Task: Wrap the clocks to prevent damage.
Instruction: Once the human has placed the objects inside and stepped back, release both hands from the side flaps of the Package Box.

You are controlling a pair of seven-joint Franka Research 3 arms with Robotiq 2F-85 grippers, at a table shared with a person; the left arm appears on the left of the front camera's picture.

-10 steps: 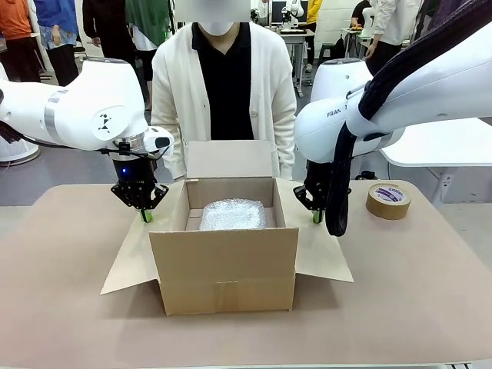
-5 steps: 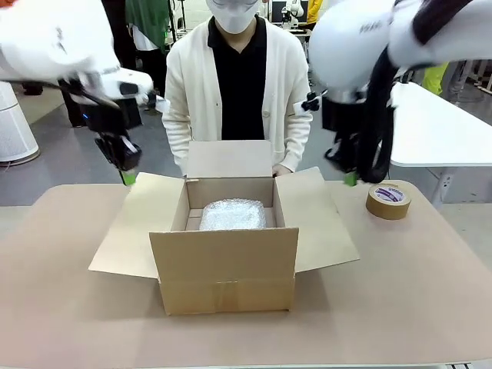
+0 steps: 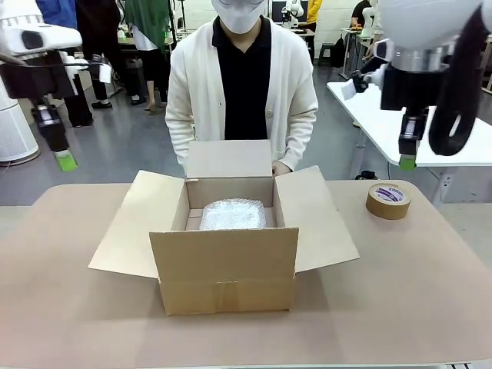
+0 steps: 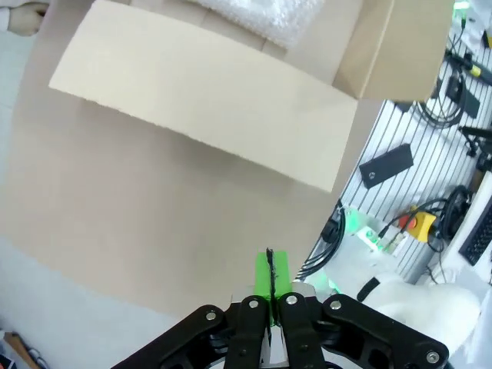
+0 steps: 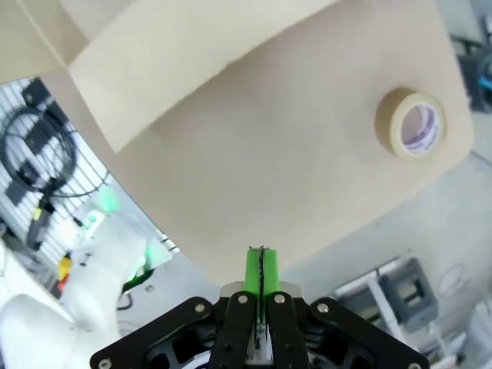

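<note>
An open cardboard box (image 3: pixel 223 265) stands mid-table with a bubble-wrapped bundle (image 3: pixel 233 214) lying inside; the clocks themselves are hidden. My left gripper (image 3: pixel 65 160) hangs shut and empty, high above the table to the left of the box. My right gripper (image 3: pixel 407 161) is likewise shut and empty, high at the right above the tape roll (image 3: pixel 388 200). From the left wrist, the shut gripper (image 4: pixel 270 269) looks down on the box's left flap (image 4: pixel 207 100) and the bubble wrap (image 4: pixel 261 14). The right wrist's shut gripper (image 5: pixel 261 269) overlooks the right flap (image 5: pixel 184 54) and the tape roll (image 5: pixel 415 123).
A person in a white cardigan stands at the far edge behind the box, one hand (image 3: pixel 280 167) by the rear flap. The box's side flaps slope outward over the table. Bare brown tabletop (image 3: pixel 400 292) lies in front and on both sides.
Both arms have lifted off the box's side flaps and swung up and outward. The flaps have sprung up a little. The bundle has not moved.
</note>
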